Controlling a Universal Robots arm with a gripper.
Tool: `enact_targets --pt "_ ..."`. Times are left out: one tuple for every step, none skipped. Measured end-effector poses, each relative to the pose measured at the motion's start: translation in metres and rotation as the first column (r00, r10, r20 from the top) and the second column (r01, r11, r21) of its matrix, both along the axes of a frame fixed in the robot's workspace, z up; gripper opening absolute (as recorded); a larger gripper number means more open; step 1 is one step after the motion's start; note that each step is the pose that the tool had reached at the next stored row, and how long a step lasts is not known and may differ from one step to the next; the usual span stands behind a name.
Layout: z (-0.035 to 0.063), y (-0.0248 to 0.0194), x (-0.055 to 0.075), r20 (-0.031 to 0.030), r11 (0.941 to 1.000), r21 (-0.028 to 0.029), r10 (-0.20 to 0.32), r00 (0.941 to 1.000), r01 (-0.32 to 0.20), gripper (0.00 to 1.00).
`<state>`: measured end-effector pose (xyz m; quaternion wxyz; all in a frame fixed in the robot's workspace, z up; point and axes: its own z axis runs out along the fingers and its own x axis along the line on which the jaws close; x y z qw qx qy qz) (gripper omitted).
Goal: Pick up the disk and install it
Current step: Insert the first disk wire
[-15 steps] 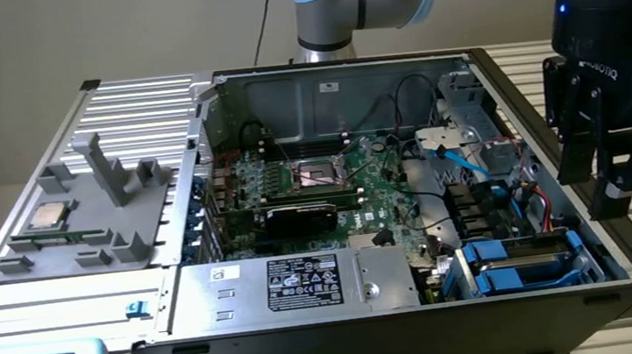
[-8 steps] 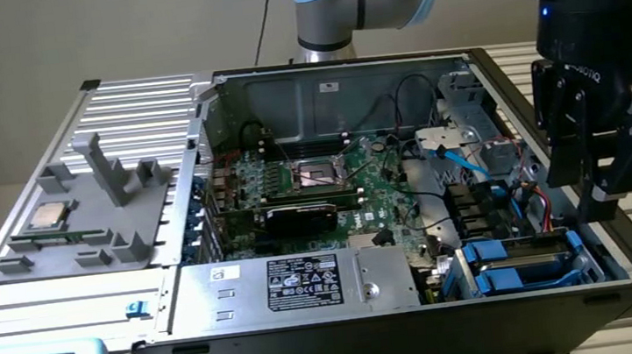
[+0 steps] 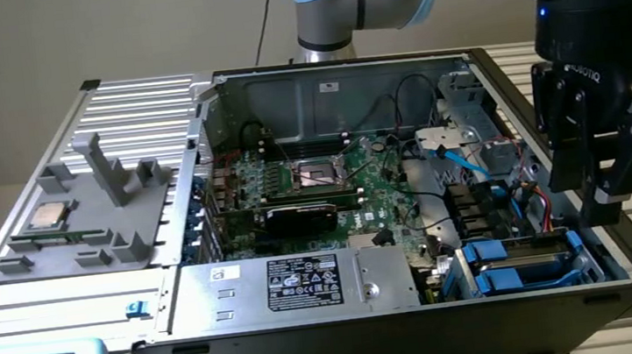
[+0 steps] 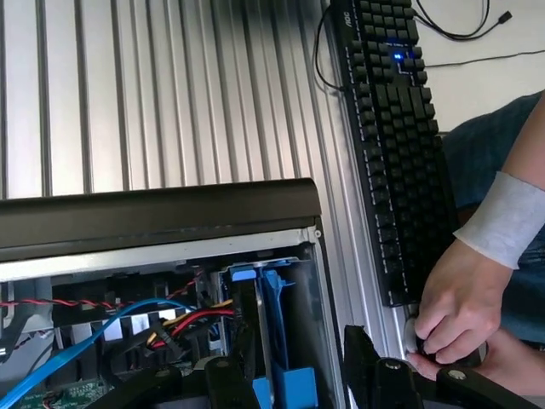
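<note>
Your claw point(image 3: 598, 174) is spread wide and holding nothing, hanging just above the blue drive bays point(image 3: 525, 265) at the open PC case's point(image 3: 345, 337) corner.

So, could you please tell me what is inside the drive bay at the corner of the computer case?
The drive bay holds blue plastic carriers standing in their slots, with red, black and blue cables beside them. The drives themselves are covered by the carriers and the bay's walls. The open gripper hangs above it.
</note>
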<state>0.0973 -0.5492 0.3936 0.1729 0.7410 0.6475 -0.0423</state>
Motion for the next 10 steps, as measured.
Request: enact_targets --pt "-0.0001 0.0 0.0 0.0006 1.0 -0.0056 0.0 1.0 0.0 0.54" --pt "-0.0001 0.0 0.0 0.0006 1.0 -0.0064 0.0 1.0 0.0 0.54" --pt "0.0 0.0 0.0 0.0007 1.0 -0.0065 0.0 1.0 0.0 0.54" --pt "0.0 0.0 0.0 0.0007 1.0 -0.0066 0.0 1.0 0.0 0.54" --pt "0.0001 0.0 -0.0001 0.0007 1.0 -0.0067 0.0 1.0 0.0 0.54" --pt "0.0 0.0 -0.0001 0.0007 1.0 -0.0069 0.0 1.0 0.0 0.54" --pt "0.0 0.0001 -0.0001 0.0007 1.0 -0.0073 0.0 1.0 0.0 0.54" --pt "0.0 0.0001 0.0 0.0007 1.0 -0.0074 0.0 1.0 0.0 0.54" --pt "0.0 0.0001 -0.0001 0.0007 1.0 -0.0074 0.0 1.0 0.0 0.54" --pt "0.0 0.0005 -0.0003 0.0007 1.0 -0.0076 -0.001 1.0 0.001 0.54"
